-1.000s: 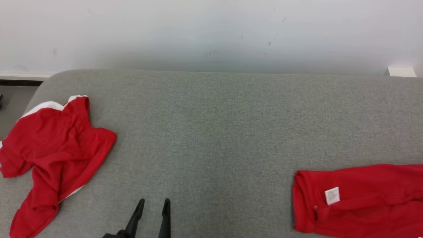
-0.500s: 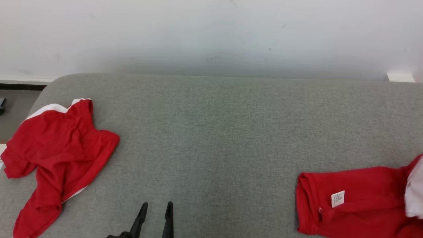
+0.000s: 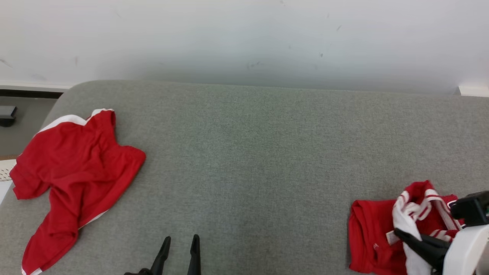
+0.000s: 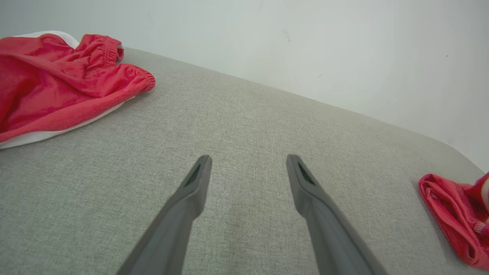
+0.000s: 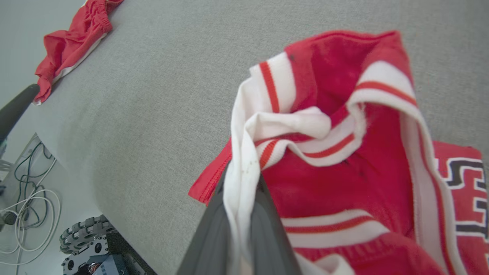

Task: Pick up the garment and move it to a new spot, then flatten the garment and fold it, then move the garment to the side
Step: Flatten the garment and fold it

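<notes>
- Right gripper is clamping its fingers together on the white, red-striped trim of the red jersey, which is bunching just ahead of the fingertips on the grey cushion.
- Left gripper is hovering with fingers spread and nothing between them; red shorts are lying well off to its left.

We note two items on the desk, well apart. The garment lies at the near right, one fold caught between the closed jaws of the right gripper. The second garment lies at the left edge. The left gripper is at the near edge between them, nearer the second garment, touching neither. The wall stands behind the desk.
</notes>
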Tool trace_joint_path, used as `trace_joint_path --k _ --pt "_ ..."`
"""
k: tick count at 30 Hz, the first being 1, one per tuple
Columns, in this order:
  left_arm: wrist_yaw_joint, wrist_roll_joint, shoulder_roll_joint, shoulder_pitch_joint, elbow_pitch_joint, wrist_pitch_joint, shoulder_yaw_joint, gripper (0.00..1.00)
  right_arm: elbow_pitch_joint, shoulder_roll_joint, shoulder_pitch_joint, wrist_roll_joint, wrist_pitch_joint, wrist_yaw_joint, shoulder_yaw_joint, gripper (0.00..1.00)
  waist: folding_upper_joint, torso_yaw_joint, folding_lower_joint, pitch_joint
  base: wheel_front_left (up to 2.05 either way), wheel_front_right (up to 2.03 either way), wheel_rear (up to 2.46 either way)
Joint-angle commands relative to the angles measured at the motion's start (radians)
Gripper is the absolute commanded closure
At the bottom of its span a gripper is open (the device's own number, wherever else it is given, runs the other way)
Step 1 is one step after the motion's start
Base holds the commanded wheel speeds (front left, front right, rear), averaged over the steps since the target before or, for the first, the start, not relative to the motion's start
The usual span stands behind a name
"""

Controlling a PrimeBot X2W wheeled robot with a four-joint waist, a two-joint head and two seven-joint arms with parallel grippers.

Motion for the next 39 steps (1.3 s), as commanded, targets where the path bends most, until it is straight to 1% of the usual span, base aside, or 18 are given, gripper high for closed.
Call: trace_joint_path --k 1,5,11,17,18,19,20,21,23,27,32,34,36,39 --pt "0.004 -0.004 0.003 -0.009 0.003 -0.002 0.001 0.0 0.01 0.009 -0.014 -0.012 -0.009 -0.002 0.002 1.0 0.0 0.0 0.0 0.0 0.0 0.0 0.0" --pt "0.002 -0.005 0.003 -0.006 0.012 -0.002 -0.002 0.0 0.055 0.064 -0.03 -0.055 -0.053 -0.002 0.028 1.0 0.0 0.002 0.0 -0.002 0.0 0.0 0.0" --pt "-0.001 -0.002 0.003 0.001 0.018 -0.002 -0.005 0.0 0.124 0.13 -0.059 -0.111 -0.122 -0.002 0.054 1.0 0.0 0.003 0.0 -0.004 0.0 0.0 0.0" --pt "0.0 -0.006 0.003 -0.003 0.019 -0.002 -0.012 0.0 0.176 0.178 -0.085 -0.151 -0.165 -0.002 0.089 1.0 0.0 0.002 0.0 0.0 0.0 0.0 0.0" --pt "0.001 -0.006 0.003 -0.004 0.019 -0.002 -0.012 0.0 0.186 0.188 -0.09 -0.156 -0.175 -0.002 0.089 0.96 0.0 0.001 0.0 0.0 0.0 0.0 0.0" --pt "0.002 -0.006 0.003 -0.004 0.02 -0.002 -0.012 0.0 0.196 0.199 -0.094 -0.161 -0.186 -0.002 0.09 0.7 0.0 0.0 0.0 -0.001 0.0 0.0 0.0" --pt "0.003 -0.006 0.003 -0.004 0.021 -0.002 -0.012 0.0 0.198 0.211 -0.1 -0.169 -0.199 -0.002 0.093 0.18 0.0 -0.001 0.0 -0.001 0.0 0.0 0.0" --pt "0.003 -0.006 0.003 -0.004 0.021 -0.002 -0.011 0.0 0.204 0.224 -0.104 -0.175 -0.215 -0.002 0.091 0.0 0.0 -0.003 0.0 -0.002 0.0 0.0 0.0" --pt "0.003 -0.004 0.003 -0.001 0.023 -0.002 -0.009 0.0 0.209 0.252 -0.107 -0.187 -0.245 -0.002 0.089 0.0 0.0 -0.007 0.0 -0.005 0.0 0.0 0.0" --pt "0.0 0.003 0.003 0.012 0.026 -0.002 -0.002 0.0 0.169 0.291 -0.101 -0.188 -0.309 -0.002 0.092 0.0 0.0 -0.018 0.0 -0.016 0.0 0.0 0.0" --pt "-0.001 0.012 0.003 0.026 0.025 -0.002 0.008 0.0 0.1 0.32 -0.067 -0.218 -0.433 -0.002 0.034 0.0 0.0 -0.038 0.0 -0.036 0.0 0.0 0.0" --pt "-0.002 0.013 0.003 0.033 0.024 -0.002 0.008 0.0 0.082 0.31 -0.049 -0.264 -0.486 -0.002 -0.002 0.0 0.0 -0.048 0.0 -0.047 0.0 0.0 0.0" --pt "-0.001 0.014 0.003 0.038 0.023 -0.002 0.009 0.0 0.078 0.296 -0.024 -0.339 -0.541 -0.002 -0.05 0.0 0.0 -0.057 0.0 -0.059 0.0 0.0 0.0" --pt "0.001 0.013 0.003 0.051 0.023 -0.002 0.011 0.0 0.092 0.306 0.029 -0.424 -0.606 -0.002 -0.129 0.0 0.0 -0.069 0.0 -0.08 0.0 0.0 0.0"
